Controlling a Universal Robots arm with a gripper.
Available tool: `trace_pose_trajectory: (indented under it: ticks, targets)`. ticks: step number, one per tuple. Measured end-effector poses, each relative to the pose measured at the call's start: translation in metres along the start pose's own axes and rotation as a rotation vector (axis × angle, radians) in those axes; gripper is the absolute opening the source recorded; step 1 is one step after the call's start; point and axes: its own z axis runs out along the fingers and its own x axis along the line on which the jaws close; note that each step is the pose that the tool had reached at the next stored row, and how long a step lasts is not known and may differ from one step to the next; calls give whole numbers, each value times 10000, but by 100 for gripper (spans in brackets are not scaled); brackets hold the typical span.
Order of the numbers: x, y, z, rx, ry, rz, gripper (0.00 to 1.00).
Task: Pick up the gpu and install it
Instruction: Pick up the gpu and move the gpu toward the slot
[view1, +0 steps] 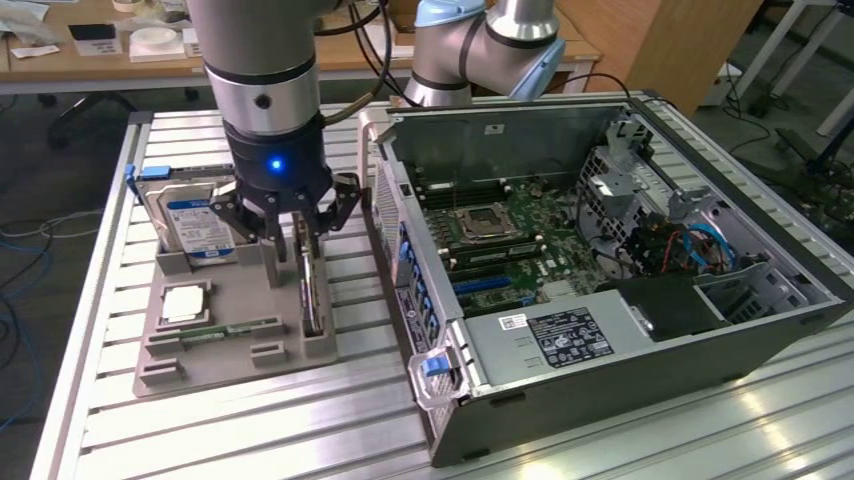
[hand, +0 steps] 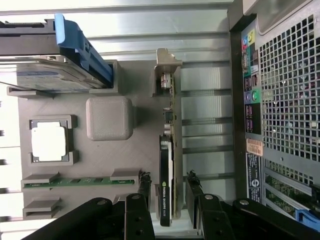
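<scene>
— Gripper (hand: 168, 176) first: how do its black fingers (hand: 145, 187) stand?
— Spread, one on each side of the gpu (hand: 165, 160), with a thin gap at each face. Nothing is pinched.
— Where's the gpu?
— On edge in its slot in the grey tray (view1: 220, 355), on the exterior view's right side of it, near the open computer case (view1: 601, 350). The hard drive (view1: 194, 222) stands at the tray's far end.
</scene>
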Motion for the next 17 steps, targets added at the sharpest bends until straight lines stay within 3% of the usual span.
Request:
trace_pose_trajectory:
  ticks: [17]
  targets:
    - [2, -3, 78, 1, 1, 0, 42]
